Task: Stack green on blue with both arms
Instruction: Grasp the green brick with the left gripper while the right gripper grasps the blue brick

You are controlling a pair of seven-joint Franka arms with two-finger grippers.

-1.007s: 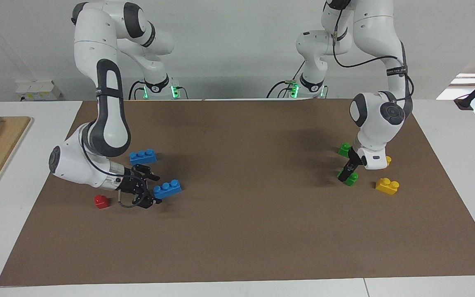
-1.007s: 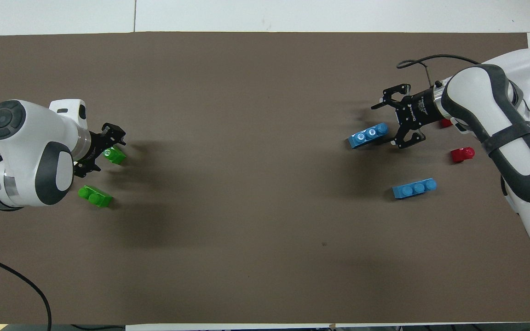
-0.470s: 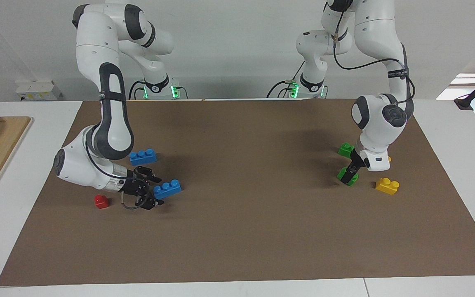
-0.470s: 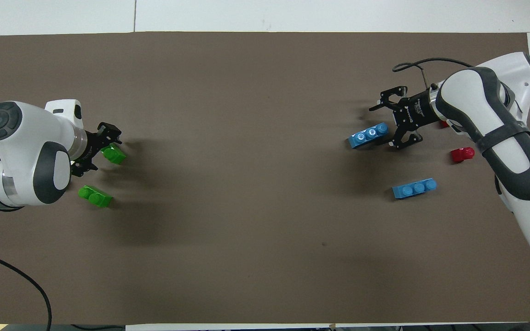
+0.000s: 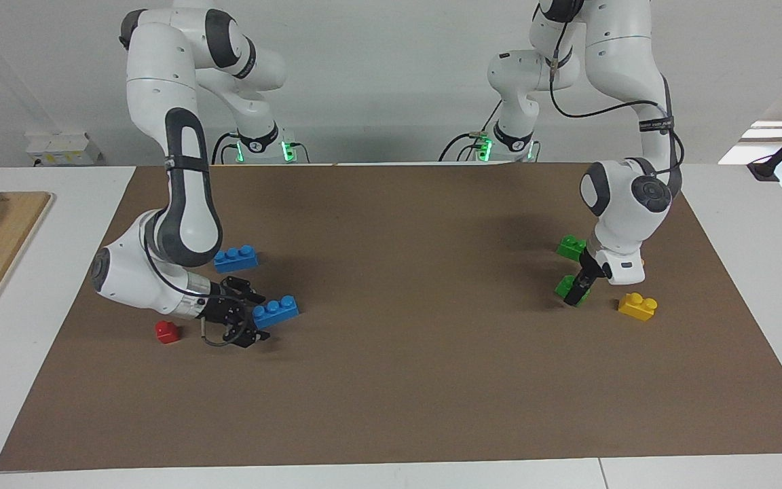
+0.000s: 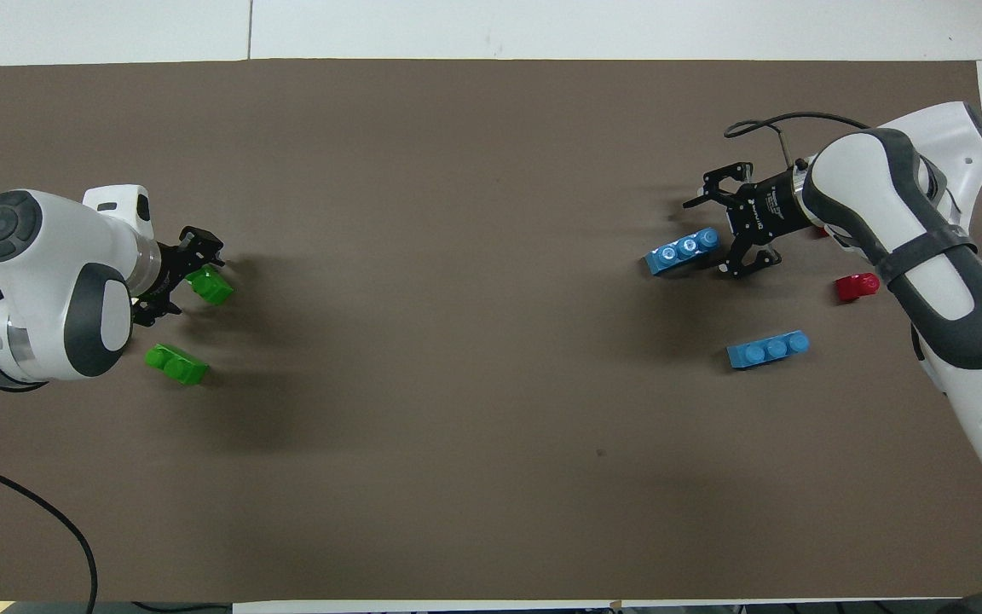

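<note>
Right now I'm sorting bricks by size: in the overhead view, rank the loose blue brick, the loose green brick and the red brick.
1. Blue brick, clearly longest.
2. Green brick.
3. Red brick, slightly smaller than the green.

You are seeing one three-stud brick [image 5: 275, 311] lying farther from the robots than the other three-stud brick [image 5: 235, 258].

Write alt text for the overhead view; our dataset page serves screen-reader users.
Two white robot arms work at a brown mat: the left gripper is at a green brick, the right gripper beside a blue brick. A second green brick, second blue brick and red brick lie nearby.
</note>
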